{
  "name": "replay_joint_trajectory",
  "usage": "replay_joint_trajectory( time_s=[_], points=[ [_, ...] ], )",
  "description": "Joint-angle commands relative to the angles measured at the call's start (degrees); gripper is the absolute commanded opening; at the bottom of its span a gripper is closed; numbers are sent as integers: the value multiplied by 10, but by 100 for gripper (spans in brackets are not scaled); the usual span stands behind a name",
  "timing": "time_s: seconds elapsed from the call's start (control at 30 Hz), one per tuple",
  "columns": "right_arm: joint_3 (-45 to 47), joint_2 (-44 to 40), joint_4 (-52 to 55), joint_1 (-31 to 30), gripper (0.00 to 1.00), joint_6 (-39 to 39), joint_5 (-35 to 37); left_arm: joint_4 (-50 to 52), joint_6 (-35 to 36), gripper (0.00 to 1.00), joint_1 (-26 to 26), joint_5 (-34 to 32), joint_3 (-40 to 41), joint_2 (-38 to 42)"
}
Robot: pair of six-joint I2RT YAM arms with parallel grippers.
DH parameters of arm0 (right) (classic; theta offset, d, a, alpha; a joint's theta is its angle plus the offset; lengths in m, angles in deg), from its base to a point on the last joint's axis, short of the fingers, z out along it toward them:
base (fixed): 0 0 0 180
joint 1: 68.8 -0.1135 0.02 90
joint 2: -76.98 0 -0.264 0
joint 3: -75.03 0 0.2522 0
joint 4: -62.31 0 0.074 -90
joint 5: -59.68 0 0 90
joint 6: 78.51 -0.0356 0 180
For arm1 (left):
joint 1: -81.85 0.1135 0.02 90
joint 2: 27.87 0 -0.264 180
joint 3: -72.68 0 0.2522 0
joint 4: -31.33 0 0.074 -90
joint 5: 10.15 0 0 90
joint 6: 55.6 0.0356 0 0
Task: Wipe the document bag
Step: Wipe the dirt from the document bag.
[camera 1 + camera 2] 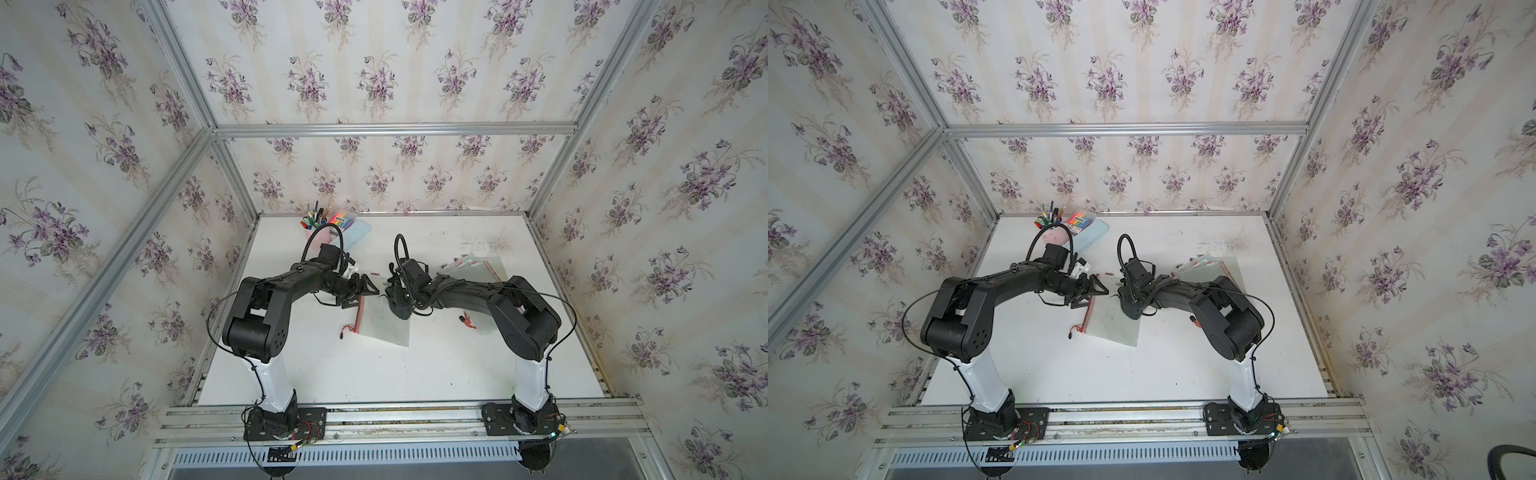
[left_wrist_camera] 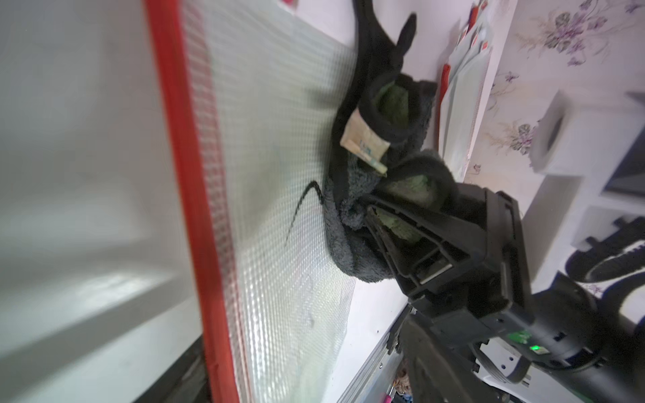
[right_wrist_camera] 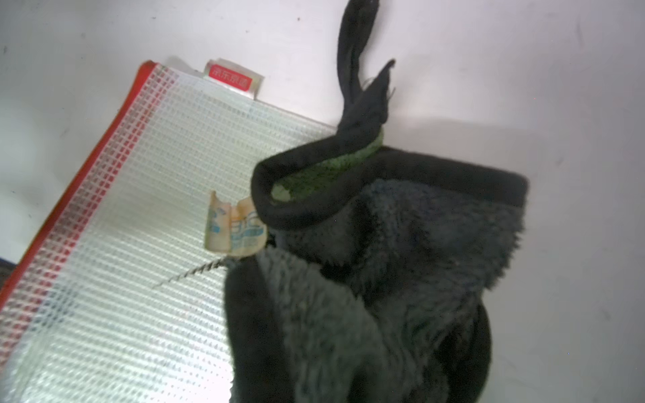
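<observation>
Table (image 1: 332,374) is seen from overhead in both top views; document bag (image 2: 279,174) & cloth (image 3: 401,279) are shared close-up by wrist cams.

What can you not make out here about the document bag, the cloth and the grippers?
Right gripper tips: buried in the cloth, wrist views.
Cloth tag print: blurred, right wrist view.
Whether the left gripper touches the document bag: too small, top views.
Bag surface under the cloth: covered, every view.
</observation>
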Motion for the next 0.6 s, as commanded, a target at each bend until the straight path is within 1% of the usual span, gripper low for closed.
replay_joint_trajectory(
  time_s=[0.0,0.07,0.13,0.23,0.27,0.33,0.37,0.4,0.47,0.53,0.57],
  points=[
    [5,15,49,0,26,-8,-14,-26,-2,78,1,42,-25,-23],
    [3,17,49,0,26,-10,-17,-29,-7,77,1,62,-40,-37],
    [5,17,51,0,26,-12,-14,-29,-3,70,0,69,-37,-33],
    [12,15,45,5,26,-22,-21,-16,11,59,0,68,-15,-13],
    [15,16,44,6,26,-25,-24,-11,12,57,-1,67,-3,-6],
    [16,16,42,8,26,-26,-24,-3,16,56,-1,66,22,7],
    [14,17,42,9,26,-26,-25,-1,16,56,-1,59,38,15],
    [13,17,43,10,27,-26,-26,1,16,52,-1,53,51,22],
    [5,20,48,10,27,-23,-25,17,20,49,0,28,69,35],
    [-2,22,54,12,27,-16,-22,28,26,43,-2,5,76,38],
    [-4,22,56,13,27,-12,-21,32,26,39,-5,-7,76,34]
  ],
)
